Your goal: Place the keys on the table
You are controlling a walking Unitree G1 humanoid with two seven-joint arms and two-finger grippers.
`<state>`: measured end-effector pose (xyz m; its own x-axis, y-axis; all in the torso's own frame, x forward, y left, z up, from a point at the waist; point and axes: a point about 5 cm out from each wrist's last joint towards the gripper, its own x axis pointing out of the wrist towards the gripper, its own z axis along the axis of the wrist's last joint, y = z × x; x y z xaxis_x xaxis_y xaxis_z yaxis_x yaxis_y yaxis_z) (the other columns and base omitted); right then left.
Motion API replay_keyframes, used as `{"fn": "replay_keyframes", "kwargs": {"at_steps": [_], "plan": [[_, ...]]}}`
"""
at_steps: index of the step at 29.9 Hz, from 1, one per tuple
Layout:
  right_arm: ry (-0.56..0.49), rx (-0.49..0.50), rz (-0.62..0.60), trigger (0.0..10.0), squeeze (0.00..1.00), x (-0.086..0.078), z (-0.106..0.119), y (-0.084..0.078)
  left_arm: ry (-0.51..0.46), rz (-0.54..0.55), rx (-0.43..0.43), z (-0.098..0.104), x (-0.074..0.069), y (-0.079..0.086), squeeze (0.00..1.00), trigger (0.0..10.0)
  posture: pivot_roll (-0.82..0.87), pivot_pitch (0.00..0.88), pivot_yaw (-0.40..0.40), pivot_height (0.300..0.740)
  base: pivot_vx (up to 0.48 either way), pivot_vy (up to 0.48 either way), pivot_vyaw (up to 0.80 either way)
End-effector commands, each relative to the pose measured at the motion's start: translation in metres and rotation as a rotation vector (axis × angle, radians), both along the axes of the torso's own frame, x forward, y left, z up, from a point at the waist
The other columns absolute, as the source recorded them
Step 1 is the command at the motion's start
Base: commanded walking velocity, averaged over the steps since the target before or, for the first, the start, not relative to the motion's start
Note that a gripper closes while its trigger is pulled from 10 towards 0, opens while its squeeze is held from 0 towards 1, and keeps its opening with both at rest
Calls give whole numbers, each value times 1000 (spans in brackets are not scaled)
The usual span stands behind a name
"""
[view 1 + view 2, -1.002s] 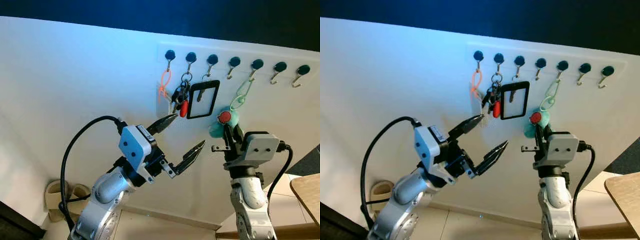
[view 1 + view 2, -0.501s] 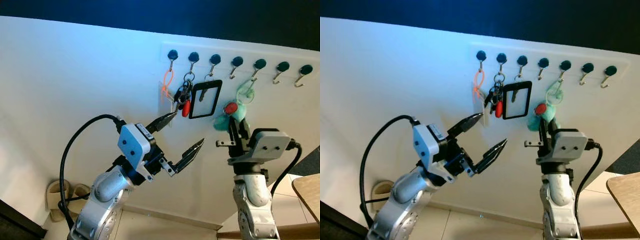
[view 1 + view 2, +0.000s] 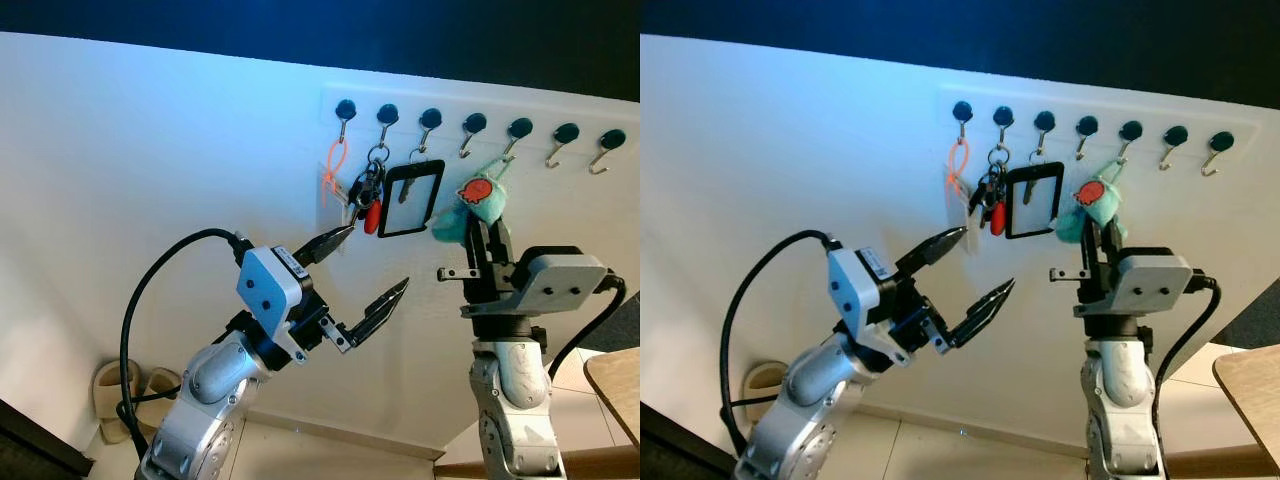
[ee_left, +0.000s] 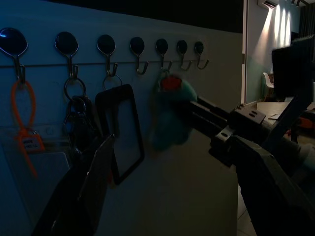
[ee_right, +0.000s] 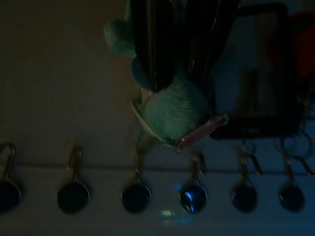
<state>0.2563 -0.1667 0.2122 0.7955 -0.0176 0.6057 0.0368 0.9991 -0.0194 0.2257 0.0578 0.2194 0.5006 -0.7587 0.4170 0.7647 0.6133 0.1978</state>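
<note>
keys (image 3: 476,205) with the fluffy teal charm are pinched tight in the right gripper (image 3: 482,232), just under their hook (image 3: 516,133). lift the ring up and off slowly. left gripper (image 3: 365,275) waits wide open.

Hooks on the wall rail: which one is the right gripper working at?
The fifth hook from the left. The right gripper is shut on the teal plush keychain just beneath it, its loop leading up there; other hooks hold their own items or hang bare.
</note>
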Motion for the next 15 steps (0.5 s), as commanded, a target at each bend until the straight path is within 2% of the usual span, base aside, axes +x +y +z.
{"fn": "replay_keyframes", "kwargs": {"at_steps": [1, 15], "plan": [[-19, -6, 13, 0, 0, -3, 6, 4, -1, -22, 8, 1, -2, -3, 0, 10000, 27, 94, -39, 740, 0, 0, 0], [-87, -10, 28, 0, 0, -5, 28, 11, -5, -26, -1, 3, -3, -3, 0, 10000, 28, 95, -41, 740, 0, 0, 0]]}}
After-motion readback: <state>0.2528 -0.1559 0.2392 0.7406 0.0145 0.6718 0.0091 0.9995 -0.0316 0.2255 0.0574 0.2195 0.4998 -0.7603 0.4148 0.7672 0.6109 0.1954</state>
